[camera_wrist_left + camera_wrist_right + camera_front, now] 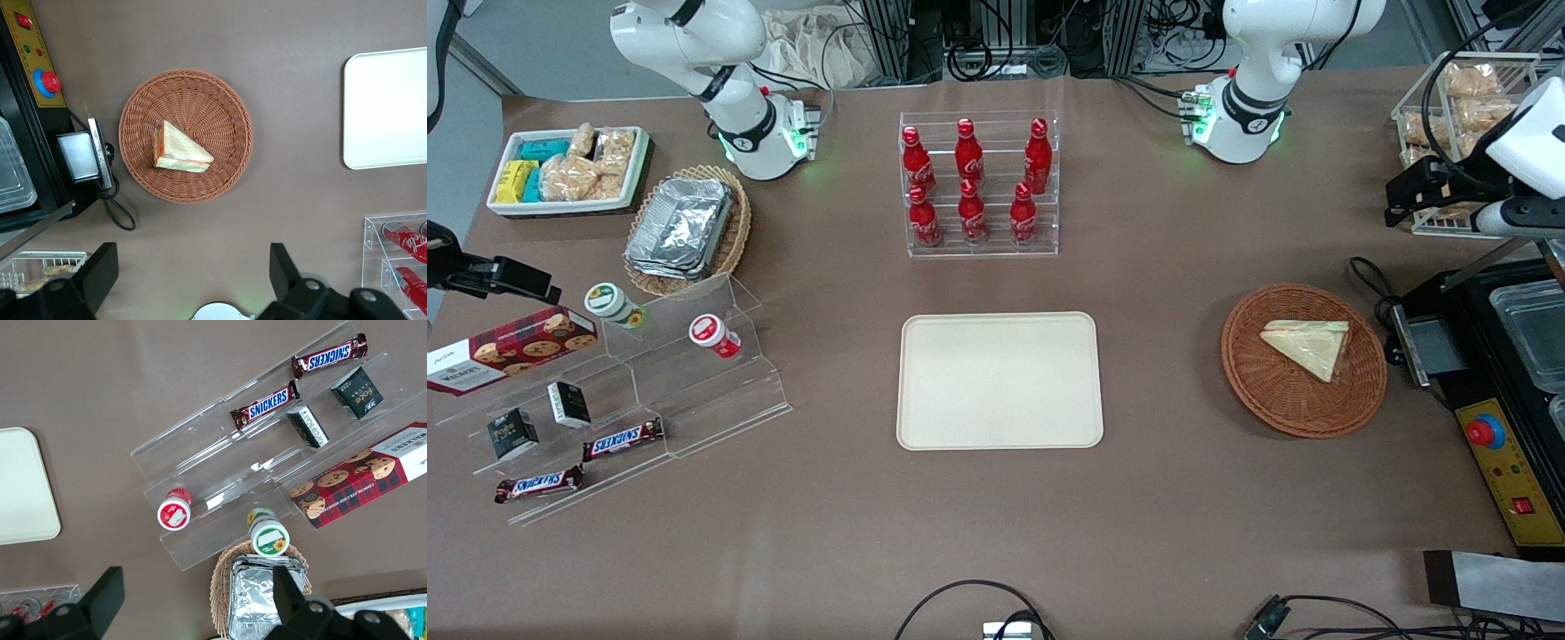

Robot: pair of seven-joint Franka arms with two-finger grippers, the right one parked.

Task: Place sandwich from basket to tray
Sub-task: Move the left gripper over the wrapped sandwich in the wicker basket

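Right now the brown table (1192,498) spreads under me, and on it is the tray (1000,380), cream-beige and flat, lying bare in the middle, nearer the front camera than the clear rack of red bottles (978,182). Toward my end of the table sits the basket (1303,360), round and reddish-brown, well apart from the tray with bare table between them. Beside the basket, at the table's edge, stands a black machine (1503,418) with a yellow panel and a red knob (its cable curls close to the basket's rim).

My gripper (190,270) hangs high above the table, over the stretch farther from the front camera than the basket, touching nothing. Its two dark fingers (100,267) stand wide apart, with brown tabletop and part of a white robot base showing between them. From my wrist camera I look straight down on the basket (185,136) with a corner of the tray (383,110) off to one side.

Smallest is the sandwich (1307,345), a wrapped white wedge lying flat inside the basket, its orange and green cut edge showing. It rests well below my gripper and clear of both fingers; in the wrist view the sandwich (179,149) sits slightly off the basket's centre.
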